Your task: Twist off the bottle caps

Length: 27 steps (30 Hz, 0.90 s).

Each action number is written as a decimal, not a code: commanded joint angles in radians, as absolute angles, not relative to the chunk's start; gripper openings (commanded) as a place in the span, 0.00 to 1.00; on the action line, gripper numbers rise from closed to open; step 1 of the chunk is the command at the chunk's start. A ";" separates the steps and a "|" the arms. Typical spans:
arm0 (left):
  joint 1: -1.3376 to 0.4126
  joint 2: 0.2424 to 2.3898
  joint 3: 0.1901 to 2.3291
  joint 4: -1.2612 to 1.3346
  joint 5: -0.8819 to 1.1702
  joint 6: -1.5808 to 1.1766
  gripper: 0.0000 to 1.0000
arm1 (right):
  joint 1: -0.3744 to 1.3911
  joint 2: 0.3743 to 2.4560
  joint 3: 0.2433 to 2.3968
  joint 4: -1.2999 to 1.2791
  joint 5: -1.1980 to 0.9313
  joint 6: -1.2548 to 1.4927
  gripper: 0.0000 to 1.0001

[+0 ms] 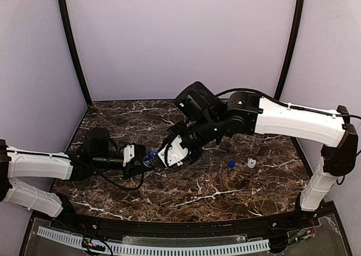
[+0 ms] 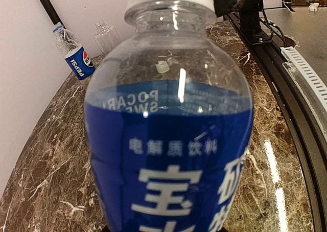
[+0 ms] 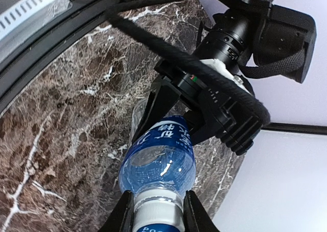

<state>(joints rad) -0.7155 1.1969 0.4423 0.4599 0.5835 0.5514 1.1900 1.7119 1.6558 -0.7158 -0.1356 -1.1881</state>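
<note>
The right gripper's [image 3: 157, 207] fingers [image 3: 122, 214] are clamped on either side of the white cap [image 3: 156, 221] of a clear plastic bottle [image 2: 168, 155]. The left gripper [image 1: 141, 159] is closed around the bottle's body, holding it roughly upright above the left-centre of the marble-patterned table [image 1: 225, 194]. A blue label wraps the bottle, with white Chinese characters reading "电解质饮料" and larger ones cut off by the frame. "POCARI SWE" shows in reverse through the clear plastic. Further off, near the wall, a tilted Pepsi bottle [image 2: 76, 58] carries its logo on a blue label, just beside an unlabelled bottle [image 2: 106, 36]. To the right, a blue cap [image 1: 231, 163] and a second white cap [image 1: 251, 163] lie loose on the table.
</note>
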 commanded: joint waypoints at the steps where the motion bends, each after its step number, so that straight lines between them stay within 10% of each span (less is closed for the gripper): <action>1: -0.709 1.190 0.468 0.466 0.638 0.560 0.29 | 1.201 1.740 1.664 -0.723 0.026 -1.499 0.00; 7: -0.709 1.185 0.456 0.479 0.625 0.560 0.29 | 1.209 1.730 1.603 -0.617 0.147 -1.603 0.09; 17: -0.708 1.175 0.452 0.473 0.585 0.552 0.29 | 1.211 1.632 1.472 -0.338 0.170 -1.483 0.91; 27: -0.709 1.186 0.443 0.569 0.418 0.500 0.28 | 1.186 1.471 1.434 -0.382 -0.058 -1.057 0.99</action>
